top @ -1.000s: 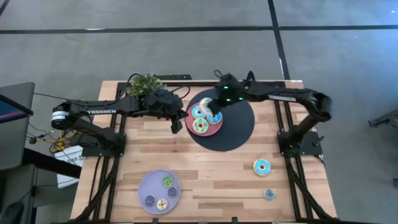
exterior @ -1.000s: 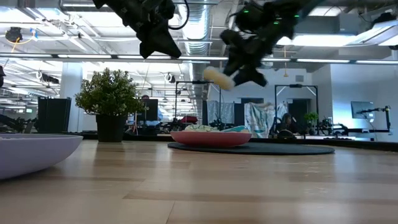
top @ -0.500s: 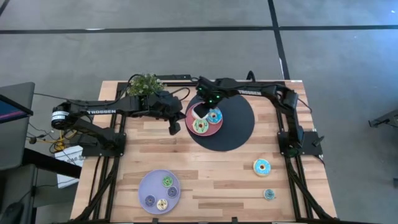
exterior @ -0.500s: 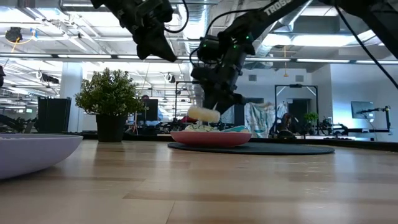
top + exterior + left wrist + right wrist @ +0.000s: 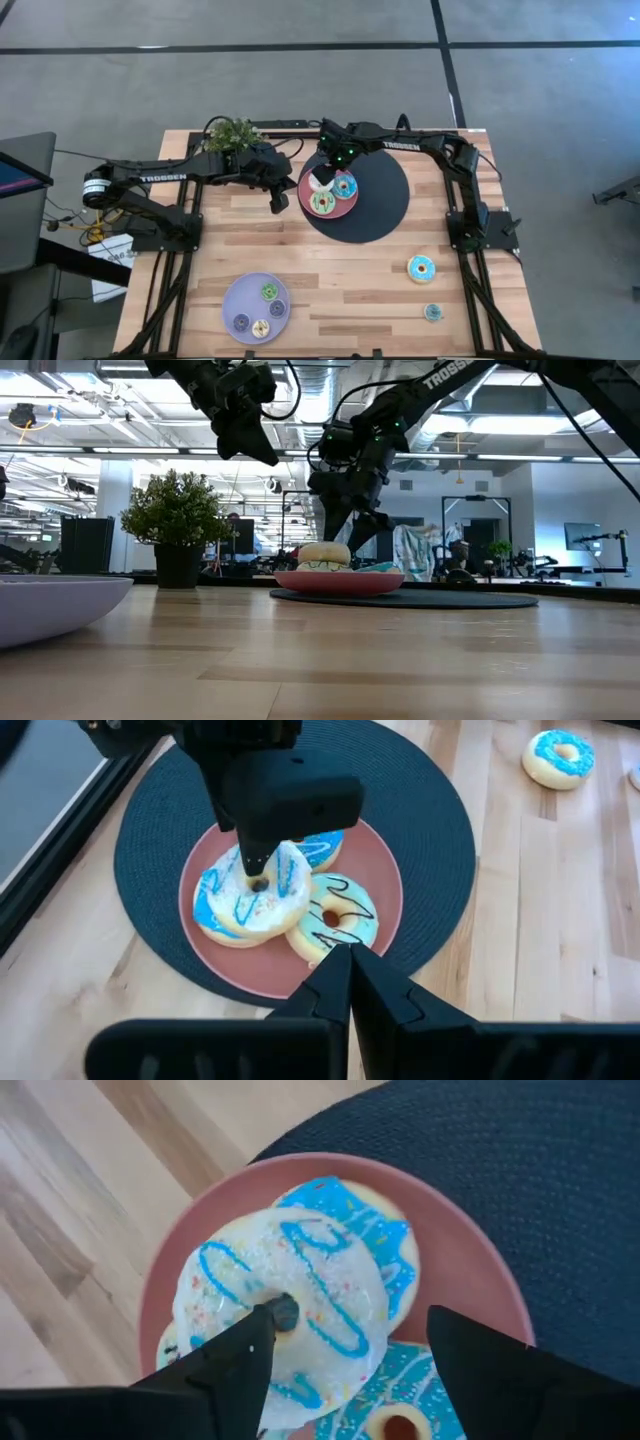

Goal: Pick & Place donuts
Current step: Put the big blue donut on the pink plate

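right gripper [image 5: 345, 1345] spread wide over white donut [image 5: 285, 1315] on pink plate [image 5: 480, 1280], gripping nothing | looks light, stiff, slick; pinch through hole | left gripper [image 5: 348, 982] closed, empty

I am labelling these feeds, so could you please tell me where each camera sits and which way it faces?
High view: above the table, looking straight down; both arms, pink plate, lavender plate.
Low view: at tabletop height, looking level toward the room; both arms enter from above.
Left wrist view: on the left arm, facing the plate; its shut fingers show.
Right wrist view: on the right arm, over the white donut; open fingers show.
All four share the pink plate.
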You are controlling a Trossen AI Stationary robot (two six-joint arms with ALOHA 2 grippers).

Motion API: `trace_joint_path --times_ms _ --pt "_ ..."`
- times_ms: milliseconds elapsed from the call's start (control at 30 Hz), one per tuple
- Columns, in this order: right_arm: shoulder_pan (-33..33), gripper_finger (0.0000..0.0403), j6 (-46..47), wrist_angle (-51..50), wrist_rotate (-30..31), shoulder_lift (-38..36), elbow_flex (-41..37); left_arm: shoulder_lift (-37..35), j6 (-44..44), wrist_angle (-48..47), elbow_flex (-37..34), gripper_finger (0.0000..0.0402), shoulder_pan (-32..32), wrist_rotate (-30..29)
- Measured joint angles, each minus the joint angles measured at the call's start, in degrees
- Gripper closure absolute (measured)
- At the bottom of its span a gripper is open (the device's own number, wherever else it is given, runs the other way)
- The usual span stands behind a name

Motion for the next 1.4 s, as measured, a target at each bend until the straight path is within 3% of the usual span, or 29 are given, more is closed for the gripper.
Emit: trace_joint_path --times_ms 167,367,533,733,900,1067,1400 --pt "-1.2 0.0143 -2.7 -1.5 0.0 -3.0 0.0 0.0 0.6 0.0 0.0 0.0401 0.6 0.0" --pt "-2.2 0.0143 -4.1 -10.1 0.2 -10.4 -1.7 0.0 1.7 0.2 0.0 0.0401 1.4 0.0" --pt "-1.1 0.0143 -2.8 -8.8 -0.3 -23.4 -12.0 0.0 2.7 0.1 0.0 0.0401 1.7 0.0" --pt "2.3 0.0143 10.5 -7.1 0.7 -43.8 -29.0 0.0 2.9 0.6 0.0 0.0401 1.7 -1.7" --pt "10.6 0.0143 25.7 -12.2 7.7 -58.0 -37.6 0.0 0.8 5.2 0.0 0.0401 1.3 -0.8" --pt "22.2 0.0143 39.0 -20.4 14.1 -65.3 -41.1 0.0 -7.3 13.0 0.0 0.0401 -0.7 4.0" --pt "43.6 0.0143 52.8 -27.7 19.8 -66.0 -41.7 0.0 -14.6 18.8 0.0 0.0401 -12.9 -7.9"
